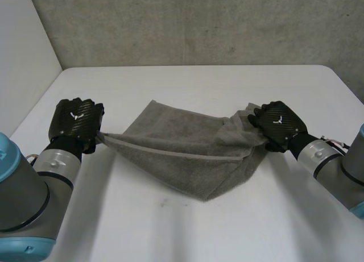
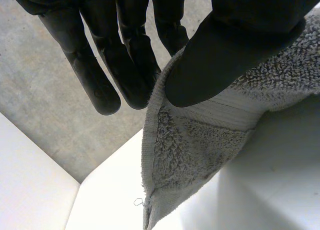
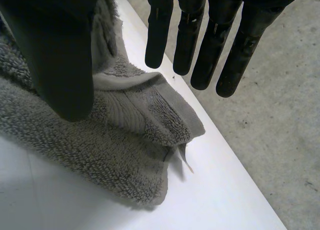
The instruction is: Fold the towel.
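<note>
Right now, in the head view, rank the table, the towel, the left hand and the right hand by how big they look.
1. table
2. towel
3. left hand and right hand: they look about alike, so I leave them unranked.

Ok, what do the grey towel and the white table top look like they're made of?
The grey fuzzy towel looks like cotton terry: a looped, matte pile with a flat woven band near the hem. The white table, even and without grain, looks like smooth, matte laminate or painted board; the look leaves open which.
</note>
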Action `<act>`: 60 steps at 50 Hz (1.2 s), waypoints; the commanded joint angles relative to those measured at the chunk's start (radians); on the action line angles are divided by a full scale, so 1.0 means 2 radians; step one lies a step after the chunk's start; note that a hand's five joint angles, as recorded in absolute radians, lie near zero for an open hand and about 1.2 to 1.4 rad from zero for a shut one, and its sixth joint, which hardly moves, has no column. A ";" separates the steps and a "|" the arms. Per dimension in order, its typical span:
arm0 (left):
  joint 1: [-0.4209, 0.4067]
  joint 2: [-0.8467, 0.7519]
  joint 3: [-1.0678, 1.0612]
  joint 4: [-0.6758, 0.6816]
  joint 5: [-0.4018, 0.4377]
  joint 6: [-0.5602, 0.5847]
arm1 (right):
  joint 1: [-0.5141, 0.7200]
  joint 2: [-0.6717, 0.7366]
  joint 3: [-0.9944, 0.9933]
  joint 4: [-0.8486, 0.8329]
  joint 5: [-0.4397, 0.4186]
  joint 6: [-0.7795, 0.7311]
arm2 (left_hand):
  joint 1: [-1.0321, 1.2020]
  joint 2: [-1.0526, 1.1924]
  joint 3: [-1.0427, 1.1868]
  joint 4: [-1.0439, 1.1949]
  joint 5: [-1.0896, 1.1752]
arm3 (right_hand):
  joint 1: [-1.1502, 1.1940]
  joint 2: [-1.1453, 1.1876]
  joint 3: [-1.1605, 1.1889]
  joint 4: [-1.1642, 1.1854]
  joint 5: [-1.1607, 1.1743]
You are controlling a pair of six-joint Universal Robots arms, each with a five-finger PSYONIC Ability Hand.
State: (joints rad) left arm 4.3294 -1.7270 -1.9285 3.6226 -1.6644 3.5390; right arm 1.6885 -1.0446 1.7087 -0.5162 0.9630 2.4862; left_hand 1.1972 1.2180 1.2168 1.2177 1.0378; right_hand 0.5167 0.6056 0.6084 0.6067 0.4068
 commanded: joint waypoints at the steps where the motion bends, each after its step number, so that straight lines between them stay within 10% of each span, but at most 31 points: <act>1: 0.004 -0.003 0.000 0.000 0.000 0.000 | 0.011 0.010 -0.009 -0.003 -0.001 0.004 | 0.100 0.089 0.090 0.089 0.092 | 0.078 0.033 0.032 0.033 0.045; 15: 0.004 -0.005 0.000 0.001 0.000 0.000 | 0.026 0.008 -0.005 -0.003 0.000 0.011 | 0.100 0.089 0.090 0.089 0.092 | 0.084 0.039 0.038 0.039 0.051; 18: 0.004 -0.005 0.000 0.001 0.000 0.000 | 0.028 0.010 -0.008 -0.003 0.000 0.012 | 0.100 0.089 0.090 0.089 0.092 | 0.163 0.118 0.117 0.118 0.131; 20: 0.004 -0.005 0.000 0.001 0.000 0.000 | 0.029 0.010 -0.011 -0.004 -0.001 0.025 | 0.100 0.089 0.090 0.089 0.092 | 0.438 0.394 0.392 0.393 0.406; 26: 0.005 -0.005 0.001 0.000 0.000 0.000 | 0.028 -0.003 -0.026 -0.004 0.014 0.100 | 0.100 0.089 0.090 0.089 0.092 | 0.440 0.395 0.394 0.395 0.407; 37: 0.022 0.080 0.019 -0.007 0.000 0.005 | 0.014 -0.157 -0.074 0.132 0.056 0.207 | 0.100 0.089 0.090 0.089 0.092 | 0.440 0.395 0.394 0.395 0.407; 51: 0.060 0.215 0.124 -0.145 0.052 0.004 | -0.051 -0.315 -0.209 0.436 0.051 0.083 | 0.100 0.089 0.090 0.089 0.092 | 0.440 0.395 0.394 0.395 0.407; 60: 0.066 0.172 0.117 -0.237 0.074 0.008 | -0.053 -0.290 -0.175 0.524 0.062 -0.060 | 0.100 0.089 0.090 0.089 0.092 | 0.440 0.395 0.394 0.395 0.407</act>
State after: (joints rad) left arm 4.4571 -1.3027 -1.6724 3.2333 -1.5270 3.5485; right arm 1.5811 -1.6731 1.2969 0.4317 1.0745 2.5405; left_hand 1.1972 1.2184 1.2170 1.2180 1.0377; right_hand 0.9772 1.1771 1.1848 1.1929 0.9761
